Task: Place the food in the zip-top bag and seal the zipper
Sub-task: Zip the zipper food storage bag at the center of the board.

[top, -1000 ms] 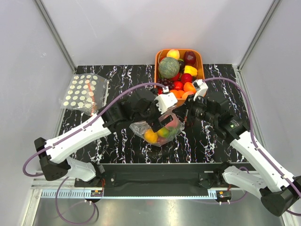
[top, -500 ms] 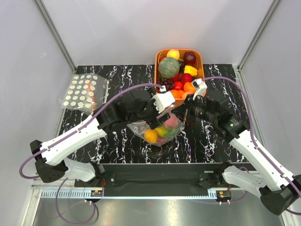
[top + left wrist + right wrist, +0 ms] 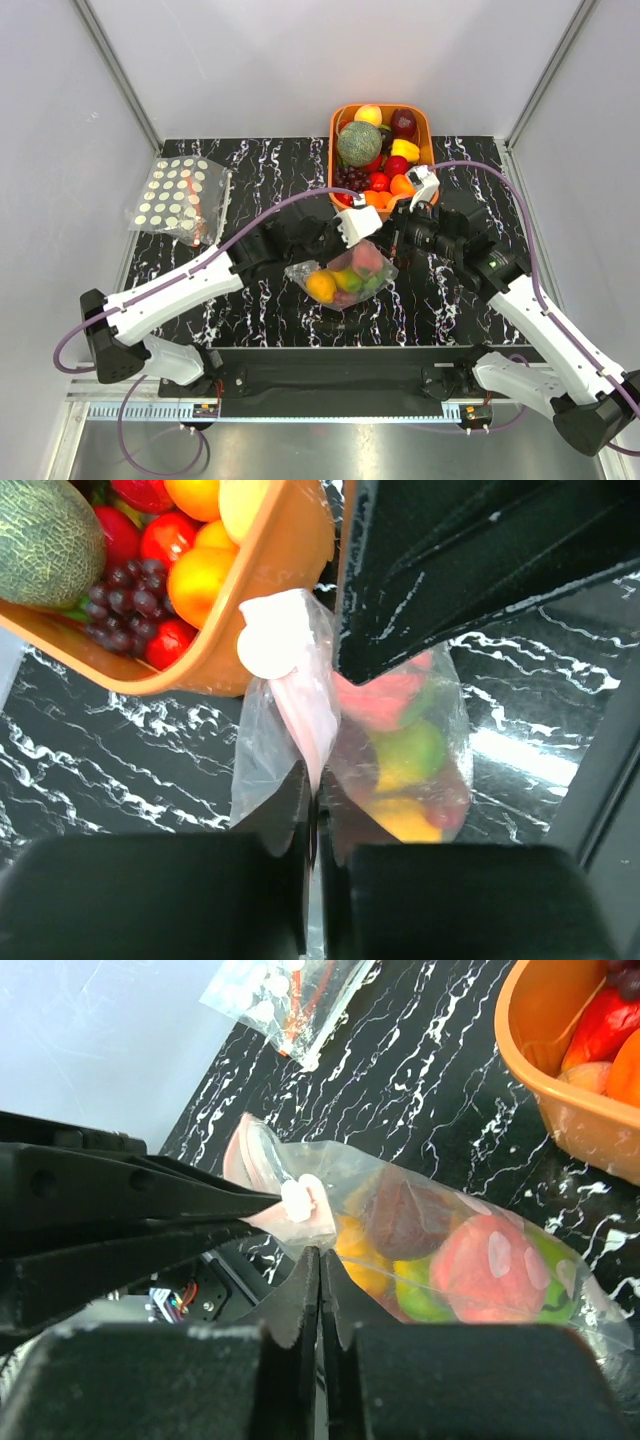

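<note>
The zip-top bag point(image 3: 345, 275) is at mid-table between both grippers, holding the food: a yellow-orange fruit point(image 3: 321, 287), a red one point(image 3: 366, 260) and a green one point(image 3: 410, 748). My left gripper point(image 3: 335, 256) is shut on the zipper point(image 3: 305, 715), the pink strip running straight into its closed jaws point(image 3: 313, 776). My right gripper point(image 3: 390, 250) is shut on the bag's clear edge point(image 3: 321, 1258), just below the pink strip point(image 3: 262, 1210). In the right wrist view the left fingers point(image 3: 150, 1195) reach in from the left. The right fingers point(image 3: 450, 570) loom above the bag in the left wrist view.
An orange basket point(image 3: 335, 130) of fruit, with a melon point(image 3: 358, 143) and grapes, stands at the back just behind the grippers. A second clear bag with cream dots point(image 3: 178, 195) lies at the far left of the black marbled table point(image 3: 260, 170).
My left gripper went from wide open to shut on the pink strip. The left arm swung lower and the bag shifted slightly right. The right gripper stayed shut.
</note>
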`<action>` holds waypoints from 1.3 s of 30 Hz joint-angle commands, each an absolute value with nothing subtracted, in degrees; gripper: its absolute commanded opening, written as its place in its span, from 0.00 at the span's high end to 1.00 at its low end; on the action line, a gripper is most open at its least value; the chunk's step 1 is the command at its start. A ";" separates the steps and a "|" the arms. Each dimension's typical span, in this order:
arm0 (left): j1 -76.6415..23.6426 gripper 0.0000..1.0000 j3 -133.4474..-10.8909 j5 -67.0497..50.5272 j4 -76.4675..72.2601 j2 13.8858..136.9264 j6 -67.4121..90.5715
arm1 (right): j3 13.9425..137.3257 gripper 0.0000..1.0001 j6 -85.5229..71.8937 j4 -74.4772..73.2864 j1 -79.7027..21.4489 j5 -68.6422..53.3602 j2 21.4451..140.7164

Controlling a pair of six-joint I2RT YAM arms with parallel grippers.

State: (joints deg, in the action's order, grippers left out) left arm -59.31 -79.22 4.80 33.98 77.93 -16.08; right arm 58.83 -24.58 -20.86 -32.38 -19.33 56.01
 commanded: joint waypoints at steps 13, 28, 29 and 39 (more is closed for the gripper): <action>-59.50 1.00 -76.47 6.59 28.21 68.91 -16.08 | 47.65 0.00 -4.76 -7.32 -32.96 -24.25 44.67; -59.50 1.00 -74.62 1.85 30.50 63.90 -18.81 | 53.08 0.00 8.00 -3.69 -32.70 -37.53 53.78; -59.50 1.00 -74.10 1.50 30.50 63.37 -18.98 | 53.52 0.01 8.17 -3.69 -32.78 -38.40 54.49; -59.50 0.85 -73.12 4.74 30.06 62.93 -17.15 | 55.28 0.74 5.28 -2.72 -32.78 -49.65 58.88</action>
State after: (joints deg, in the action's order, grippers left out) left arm -59.31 -72.53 3.51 33.52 64.31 -18.24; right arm 53.23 6.37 -5.56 -32.60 -44.18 58.30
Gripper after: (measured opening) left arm 0.107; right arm 0.324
